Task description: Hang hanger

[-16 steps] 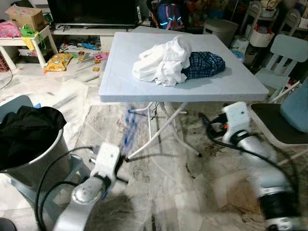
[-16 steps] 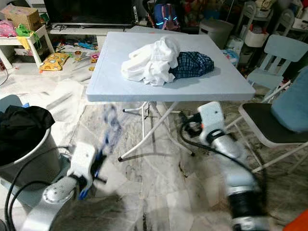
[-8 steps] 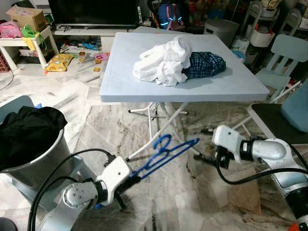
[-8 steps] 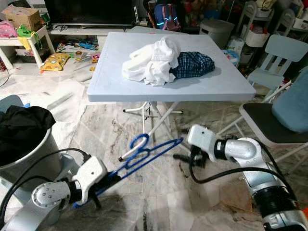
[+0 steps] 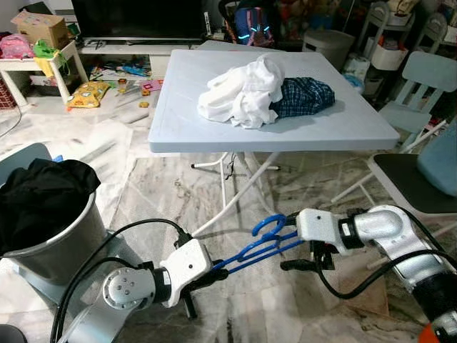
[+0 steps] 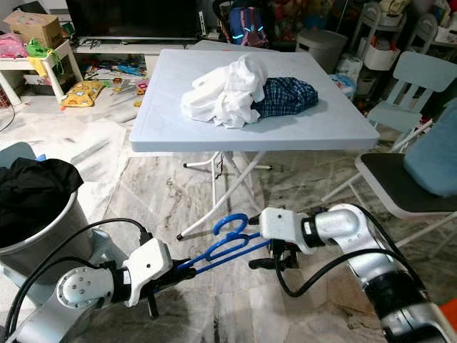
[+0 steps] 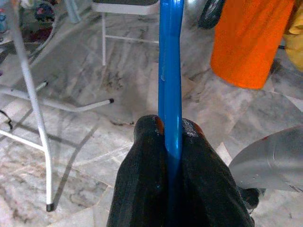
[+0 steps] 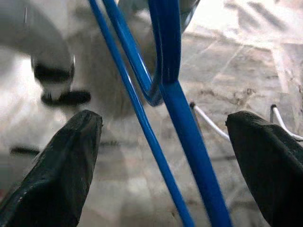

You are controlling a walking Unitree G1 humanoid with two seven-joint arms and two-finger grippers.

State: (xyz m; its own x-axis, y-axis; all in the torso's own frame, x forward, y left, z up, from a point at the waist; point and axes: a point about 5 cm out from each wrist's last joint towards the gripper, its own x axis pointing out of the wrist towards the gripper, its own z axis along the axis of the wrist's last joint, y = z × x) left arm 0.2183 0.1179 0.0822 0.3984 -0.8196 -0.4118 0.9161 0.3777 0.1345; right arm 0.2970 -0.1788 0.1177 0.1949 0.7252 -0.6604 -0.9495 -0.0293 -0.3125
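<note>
Left hand [image 7: 171, 142] clamped on blue hanger's [image 5: 257, 246] end, held high above the floor before the tabletop [image 5: 178, 100] | right hand [image 8: 165, 156] spread wide, fingers either side of hanger's bars | risk: closing off-centre could twist the hanger from the left grip.

In front of the bench [image 6: 214, 132], the left claw [image 6: 173, 275] grips a blue hanger [image 6: 227, 246]; the right claw [image 6: 265, 263] sits at the hanger's far end, beside its hook.
</note>
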